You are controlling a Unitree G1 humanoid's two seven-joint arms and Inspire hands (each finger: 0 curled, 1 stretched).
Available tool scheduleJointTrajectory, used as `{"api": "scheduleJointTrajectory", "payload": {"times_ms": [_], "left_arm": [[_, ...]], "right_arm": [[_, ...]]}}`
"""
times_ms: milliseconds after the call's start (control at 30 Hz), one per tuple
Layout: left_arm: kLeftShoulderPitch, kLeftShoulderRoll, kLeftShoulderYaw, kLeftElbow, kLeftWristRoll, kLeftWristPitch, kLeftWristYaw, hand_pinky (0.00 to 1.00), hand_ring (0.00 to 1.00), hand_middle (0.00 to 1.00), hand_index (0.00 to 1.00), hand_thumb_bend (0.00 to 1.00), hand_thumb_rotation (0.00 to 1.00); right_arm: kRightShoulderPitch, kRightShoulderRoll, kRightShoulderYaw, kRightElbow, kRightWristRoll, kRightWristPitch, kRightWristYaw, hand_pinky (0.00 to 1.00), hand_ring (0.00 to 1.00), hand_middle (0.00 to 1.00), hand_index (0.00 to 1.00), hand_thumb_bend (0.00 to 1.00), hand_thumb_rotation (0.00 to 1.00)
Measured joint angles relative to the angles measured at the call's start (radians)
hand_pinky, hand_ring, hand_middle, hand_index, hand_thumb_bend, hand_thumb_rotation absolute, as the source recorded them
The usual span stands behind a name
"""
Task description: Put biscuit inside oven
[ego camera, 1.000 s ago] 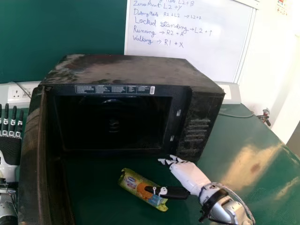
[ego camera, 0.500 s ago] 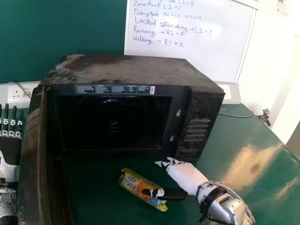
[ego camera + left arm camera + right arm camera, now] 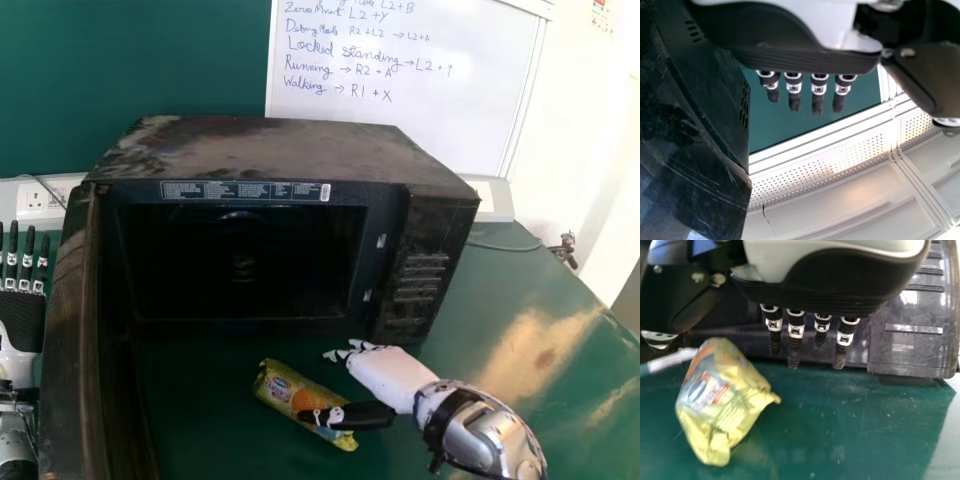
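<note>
The biscuit packet, yellow-green, lies slantwise on the green table before the oven, whose door hangs wide at the left. In the head view my right hand is at the packet's right, its dark thumb overlapping the packet's near end and its fingers pointing left, open. The right wrist view has the packet beside my right hand, its fingers straight and not curled round it. My left hand rests open left of the oven door, and also hangs into the left wrist view.
The open oven door stands between my left hand and the packet. Behind the oven is a whiteboard against the wall. The green table extends to the right, with a cable behind the oven.
My right hand has moved a little left and slightly down along the oven's front, its thumb shifting left over the packet. The packet and the left hand have stayed where they were.
</note>
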Motion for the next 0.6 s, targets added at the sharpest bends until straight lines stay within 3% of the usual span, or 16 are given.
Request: {"api": "scheduleJointTrajectory", "payload": {"times_ms": [267,600], "left_arm": [[0.007,-0.009,0.000,-0.024,0.000,0.007,0.004,0.00,0.00,0.48,0.49,0.51,0.00],[0.009,-0.014,-0.001,-0.030,0.000,0.003,0.013,0.00,0.00,0.48,0.49,0.51,0.00]], "right_arm": [[-0.025,0.002,0.029,-0.029,-0.051,-0.015,0.039,0.82,0.86,0.85,0.92,1.00,0.60],[-0.029,0.029,0.071,-0.066,-0.108,0.004,0.098,0.85,0.89,0.88,0.94,1.00,0.52]]}}
